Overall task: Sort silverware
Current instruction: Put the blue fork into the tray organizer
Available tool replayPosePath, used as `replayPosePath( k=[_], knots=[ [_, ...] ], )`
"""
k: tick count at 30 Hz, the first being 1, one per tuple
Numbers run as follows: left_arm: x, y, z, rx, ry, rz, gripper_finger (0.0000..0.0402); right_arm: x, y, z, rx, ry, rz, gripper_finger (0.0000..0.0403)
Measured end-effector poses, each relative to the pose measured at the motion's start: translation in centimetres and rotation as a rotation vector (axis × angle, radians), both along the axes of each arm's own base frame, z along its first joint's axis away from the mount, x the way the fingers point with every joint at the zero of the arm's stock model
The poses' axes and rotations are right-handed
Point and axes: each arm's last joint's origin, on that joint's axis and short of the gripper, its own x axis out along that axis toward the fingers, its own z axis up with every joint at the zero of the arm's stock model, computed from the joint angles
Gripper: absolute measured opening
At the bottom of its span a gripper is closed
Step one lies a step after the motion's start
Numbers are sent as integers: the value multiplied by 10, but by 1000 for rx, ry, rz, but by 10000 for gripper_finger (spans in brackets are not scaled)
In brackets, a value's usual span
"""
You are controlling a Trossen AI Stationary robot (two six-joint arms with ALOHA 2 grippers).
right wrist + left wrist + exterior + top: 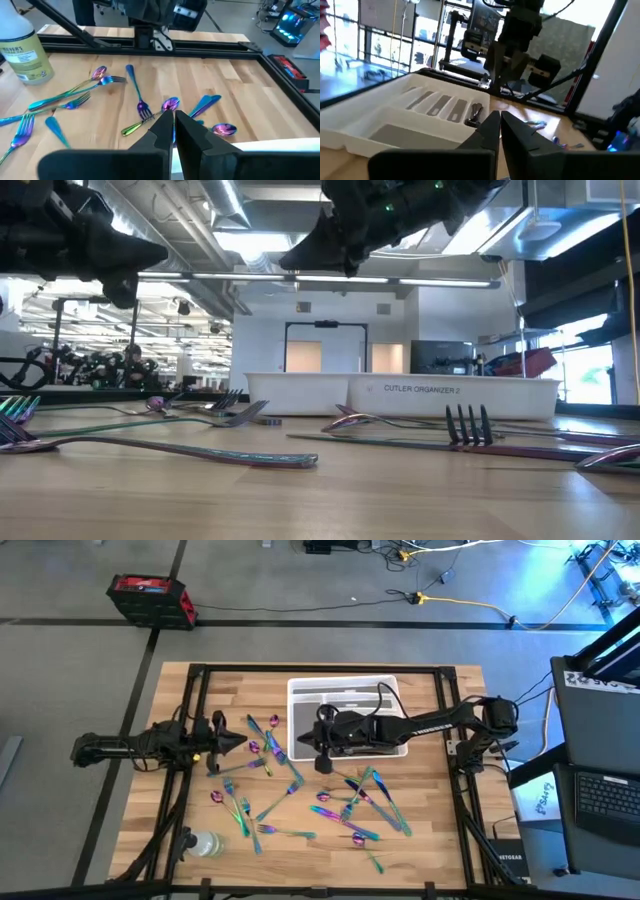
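the wooden table [420,850] carries the white tray [300,690]. the right gripper [323,762], fingers pressed together and empty, hangs at its near edge; silverware [300,802] lies loose just below and to both sides. left gripper [240,743] likewise pressed together, waits beside.

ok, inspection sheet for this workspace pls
Surface: light wooden table, black frame rails along the edges.
Job's things: iridescent rainbow metal silverware scattered loose in front of the white compartmented plastic tray.
Clutter: clear plastic bottle at a near corner.
Grippers: left gripper shut, empty; right gripper shut, empty, at the tray's front edge.
Cables: yellow cable on the floor.
Surroundings: red-and-black case, laptop.
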Motion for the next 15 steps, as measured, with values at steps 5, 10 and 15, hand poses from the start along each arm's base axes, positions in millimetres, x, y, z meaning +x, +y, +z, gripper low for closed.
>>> replayPosePath(
  k=[5, 10, 15],
  knots=[
    [0, 1, 4, -58, -55, 31, 0, -1, 2, 0, 12, 6, -34, 1],
    [7, 3, -8, -70, 92, 70, 0, -5, 3, 6, -32, 12, -122, 1],
    [17, 5, -5, 27, 282, 107, 0, -14, 2, 10, -59, 69, -164, 1]
  ],
)
